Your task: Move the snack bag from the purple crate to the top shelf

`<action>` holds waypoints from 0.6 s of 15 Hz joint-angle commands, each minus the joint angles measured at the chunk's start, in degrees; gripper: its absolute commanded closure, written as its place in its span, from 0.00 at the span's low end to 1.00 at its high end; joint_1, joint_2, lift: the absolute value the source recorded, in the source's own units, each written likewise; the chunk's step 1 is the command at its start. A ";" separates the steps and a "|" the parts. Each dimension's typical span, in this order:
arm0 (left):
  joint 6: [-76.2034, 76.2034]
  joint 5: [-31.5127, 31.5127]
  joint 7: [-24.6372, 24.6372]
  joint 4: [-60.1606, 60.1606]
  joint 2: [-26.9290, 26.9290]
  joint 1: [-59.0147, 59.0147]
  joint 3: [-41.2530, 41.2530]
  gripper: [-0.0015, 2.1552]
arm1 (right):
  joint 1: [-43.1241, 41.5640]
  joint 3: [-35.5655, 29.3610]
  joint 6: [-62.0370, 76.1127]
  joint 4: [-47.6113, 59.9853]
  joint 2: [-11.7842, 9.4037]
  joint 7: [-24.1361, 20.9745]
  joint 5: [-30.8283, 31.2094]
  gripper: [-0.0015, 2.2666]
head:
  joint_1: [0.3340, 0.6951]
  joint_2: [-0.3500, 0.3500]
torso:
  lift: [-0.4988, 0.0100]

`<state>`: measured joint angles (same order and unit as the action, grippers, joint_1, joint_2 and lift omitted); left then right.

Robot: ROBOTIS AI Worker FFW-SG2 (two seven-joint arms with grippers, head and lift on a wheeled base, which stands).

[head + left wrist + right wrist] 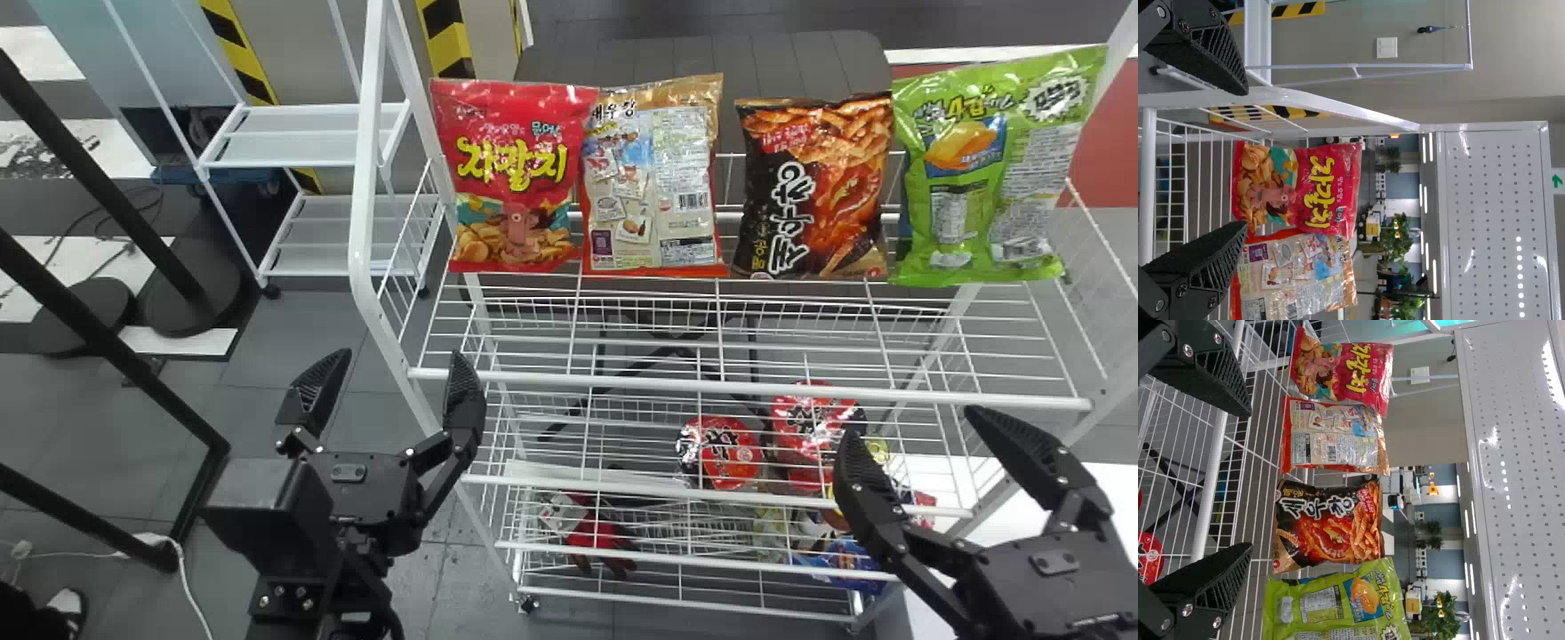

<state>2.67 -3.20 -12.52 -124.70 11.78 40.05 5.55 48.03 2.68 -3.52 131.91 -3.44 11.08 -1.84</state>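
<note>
Both arms hang before the white wire rack: my left gripper [396, 373] stands open at its left front corner, my right gripper [911, 427] open at its right front. Four snack bags stand in a row on the top shelf [720, 387]: red [516, 178], beige with an orange edge [653, 182], black-and-orange [813, 191] and green [991, 169]. In the left wrist view, nothing is between the fingers of the left gripper [1245, 159]; the red bag [1298, 190] is beyond. The right gripper [1250, 480] is likewise empty, with the black-and-orange bag [1328, 527] farther off.
Red round packages [720, 452] and other goods sit on the rack's lower levels. A white side shelf [293, 138] stands behind at the left, and black poles [107, 329] cross the left side. A white surface [1049, 498] lies at the right.
</note>
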 commanded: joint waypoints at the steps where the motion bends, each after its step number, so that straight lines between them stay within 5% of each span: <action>1: 0.00 0.04 0.04 0.16 0.00 -0.06 0.07 0.06 | 0.05 -0.40 0.22 0.10 0.10 -0.01 -0.01 0.06 | 1.00 0.65 | 0.98; 9: 0.18 0.22 -0.05 -0.28 0.00 -0.15 0.60 0.06 | -0.04 -0.75 2.33 0.01 0.27 -0.10 -0.09 0.06 | 1.00 0.63 | 0.98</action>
<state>2.73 -2.99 -12.57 -124.92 11.78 39.90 6.07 47.99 2.00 -2.12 131.97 -3.18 11.05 -1.93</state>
